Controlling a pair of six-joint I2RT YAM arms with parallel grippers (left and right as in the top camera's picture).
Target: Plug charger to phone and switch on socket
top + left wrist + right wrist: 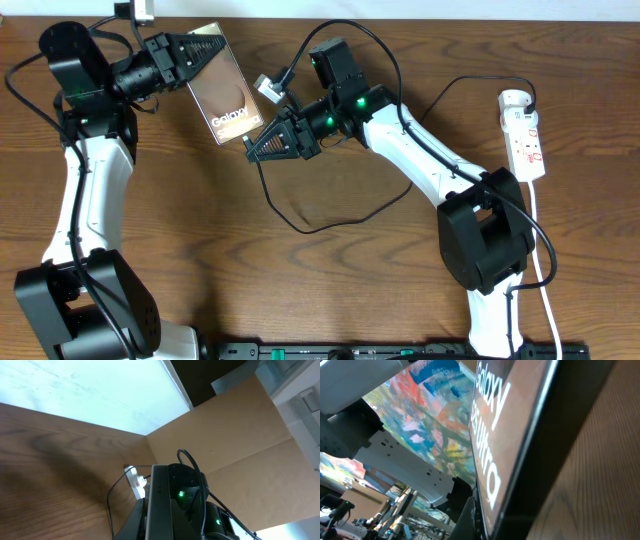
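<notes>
The phone (pixel 228 100), a dark-brown slab with white "Galaxy" lettering, is held tilted above the table. My left gripper (pixel 200 55) is shut on its upper end. In the left wrist view the phone (pixel 161 505) shows edge-on between the jaws. My right gripper (pixel 255 143) is at the phone's lower end, shut on the end of the charger, whose tip just shows. The black cable (pixel 300 228) loops over the table to a black plug (pixel 527 100) in the white socket (pixel 527 140). The right wrist view is crossed by the phone's face (pixel 505 420), with a finger (pixel 492 515) against it.
The socket's white cord (pixel 545 250) runs down the right side past the right arm's base. The socket also shows in the left wrist view (pixel 136 482). My left wrist camera shows at the table's back edge. A cardboard wall (pixel 225 435) stands beyond the table.
</notes>
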